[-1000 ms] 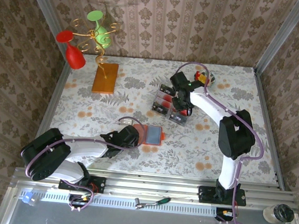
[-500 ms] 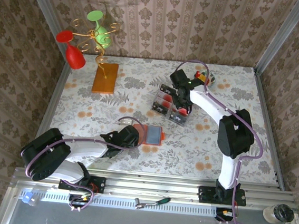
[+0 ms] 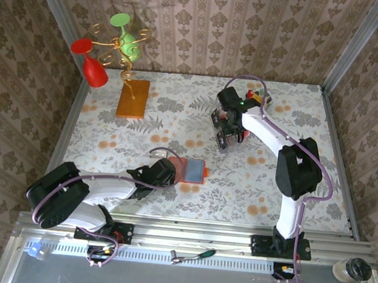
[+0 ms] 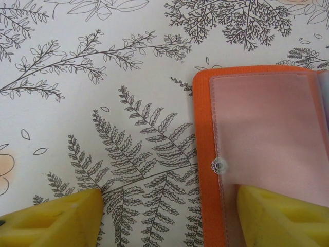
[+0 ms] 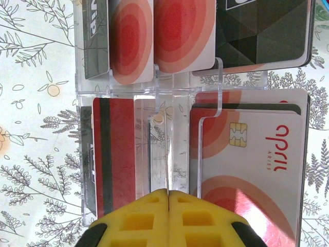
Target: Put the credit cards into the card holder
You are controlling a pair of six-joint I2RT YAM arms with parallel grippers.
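The card holder point(image 3: 190, 170) lies open on the table, orange-red outside and grey-blue inside. My left gripper point(image 3: 171, 174) is open at its left edge. In the left wrist view, one yellow finger rests on the card holder's point(image 4: 267, 128) clear pocket and the other on the tablecloth, with the left gripper point(image 4: 169, 216) straddling the orange rim. The credit cards point(image 3: 228, 136) stand in a clear tray point(image 3: 230, 143). My right gripper point(image 5: 168, 193) is shut on a thin clear divider of the tray point(image 5: 169, 103), between a pale chip card point(image 5: 247, 154) and a red-striped card point(image 5: 115, 154). A black card point(image 5: 267, 31) sits farther in.
An orange-brown board point(image 3: 133, 98) with a gold wire stand holding a red glass point(image 3: 92, 65) and a green glass point(image 3: 124, 33) stands at the back left. Patterned walls close the table on three sides.
My right gripper has closed on the tray's divider. The tray has shifted right and looks narrower from above. The left arm and the card holder have not moved.
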